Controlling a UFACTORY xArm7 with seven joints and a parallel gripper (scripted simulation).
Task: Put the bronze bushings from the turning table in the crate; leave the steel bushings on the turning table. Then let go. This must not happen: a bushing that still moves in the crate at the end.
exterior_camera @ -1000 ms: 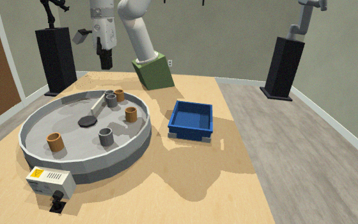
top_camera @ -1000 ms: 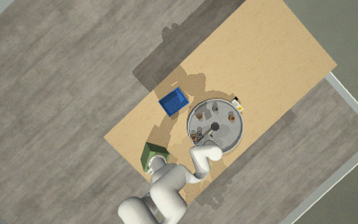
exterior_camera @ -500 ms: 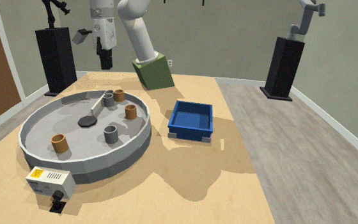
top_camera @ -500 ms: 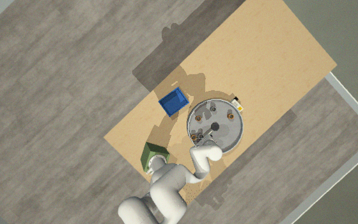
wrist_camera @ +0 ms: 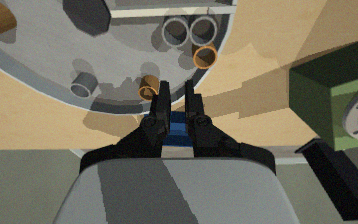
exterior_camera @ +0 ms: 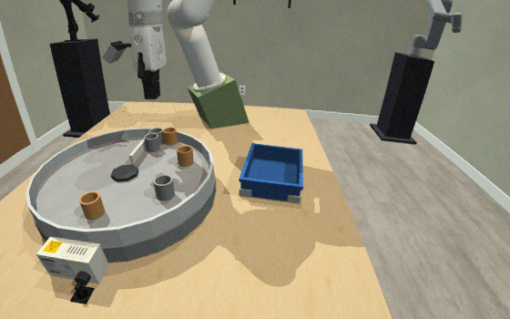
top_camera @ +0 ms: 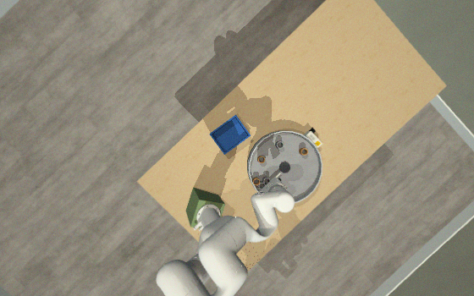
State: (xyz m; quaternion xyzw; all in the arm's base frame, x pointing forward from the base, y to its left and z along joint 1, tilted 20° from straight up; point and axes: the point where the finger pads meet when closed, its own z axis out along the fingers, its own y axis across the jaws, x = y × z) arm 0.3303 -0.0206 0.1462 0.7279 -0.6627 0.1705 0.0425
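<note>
Three bronze bushings sit on the turning table (top_camera: pixel 317 167) (exterior_camera: pixel 122 238) (wrist_camera: pixel 55 104), and as far as I can see they share it with three steel ones. One bronze bushing (top_camera: pixel 305 151) (exterior_camera: pixel 92 207) (wrist_camera: pixel 0 19) stands over on the side by the white box with the yellow label (top_camera: pixel 313 139) (exterior_camera: pixel 73 257). Another bronze piece (top_camera: pixel 261 159) (exterior_camera: pixel 185 156) (wrist_camera: pixel 149 86) stands near the rim on the side toward the blue crate (top_camera: pixel 224 151) (exterior_camera: pixel 270 189) (wrist_camera: pixel 179 138), and the third bronze one (top_camera: pixel 256 182) (exterior_camera: pixel 169 136) (wrist_camera: pixel 205 57) is right beside a close pair of steel bushings, the inner one (top_camera: pixel 267 180) (exterior_camera: pixel 152 143) (wrist_camera: pixel 175 32) and the outer one (exterior_camera: pixel 156 132) (wrist_camera: pixel 203 30), near the pale bar (exterior_camera: pixel 137 151) (wrist_camera: pixel 155 12). A lone steel bushing (top_camera: pixel 282 145) (exterior_camera: pixel 164 188) (wrist_camera: pixel 84 85) is between the first two bronze pieces along the rim. Beside the turning table, apart from it, the crate shows its bare blue floor, with no bushing in it. Up above the far side hangs the gripper (exterior_camera: pixel 151 97) (wrist_camera: pixel 177 92), pointing down, its fingers only a narrow gap apart with nothing held between them.
</note>
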